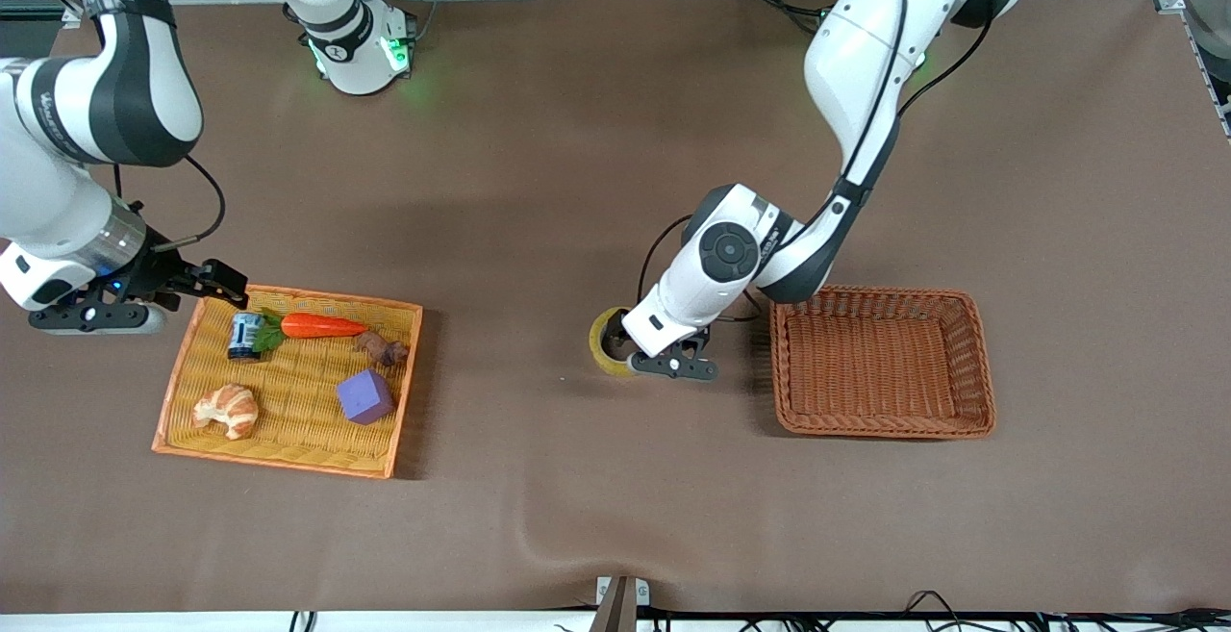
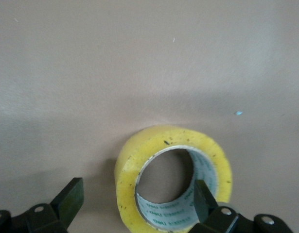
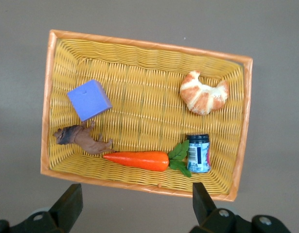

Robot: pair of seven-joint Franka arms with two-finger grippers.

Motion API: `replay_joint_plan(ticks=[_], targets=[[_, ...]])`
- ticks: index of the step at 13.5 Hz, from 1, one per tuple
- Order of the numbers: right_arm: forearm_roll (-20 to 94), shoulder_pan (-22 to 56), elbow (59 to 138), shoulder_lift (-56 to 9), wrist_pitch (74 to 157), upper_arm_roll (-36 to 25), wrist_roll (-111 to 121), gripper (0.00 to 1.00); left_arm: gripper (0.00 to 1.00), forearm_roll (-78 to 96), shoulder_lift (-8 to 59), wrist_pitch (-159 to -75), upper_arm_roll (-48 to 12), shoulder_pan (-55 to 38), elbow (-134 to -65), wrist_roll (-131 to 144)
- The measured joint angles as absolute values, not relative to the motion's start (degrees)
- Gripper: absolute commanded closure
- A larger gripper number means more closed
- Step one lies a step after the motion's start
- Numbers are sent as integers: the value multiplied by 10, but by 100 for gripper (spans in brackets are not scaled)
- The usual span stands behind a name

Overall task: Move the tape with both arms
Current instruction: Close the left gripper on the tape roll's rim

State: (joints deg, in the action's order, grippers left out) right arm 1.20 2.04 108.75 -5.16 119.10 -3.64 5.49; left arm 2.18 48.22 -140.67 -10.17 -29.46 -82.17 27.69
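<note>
On the table, the left claw (image 1: 642, 360), spread wide, straddles and half hides the tape (image 1: 608, 341)

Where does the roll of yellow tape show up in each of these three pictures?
Front view: the tape lies on the brown table, partly under the left gripper, beside the brown basket.
Left wrist view: tape low, one finger inside its hole.
Right wrist view: not in it.
Shared landmark: the brown table.
</note>
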Motion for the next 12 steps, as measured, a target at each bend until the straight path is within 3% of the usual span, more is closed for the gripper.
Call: replay_joint_plan(ticks=[1, 2, 4, 5, 12], targets=[[12, 15, 1087, -42, 1187, -37, 81, 0, 9, 8, 491, -1410, -101, -297, -822, 277], [12, 6, 1087, -31, 1180, -37, 106, 0, 32, -6, 499, -1416, -101, -298, -822, 276], [12, -9, 1072, -10, 1141, -37, 144, 0, 93, -39, 506, -1422, -101, -298, -821, 272], [12, -12, 1050, -3, 1106, -37, 149, 0, 100, -61, 506, -1422, -100, -298, -821, 271], [11, -12, 896, 3, 889, -32, 150, 0, 100, -141, 506, -1422, -100, -298, -813, 265]])
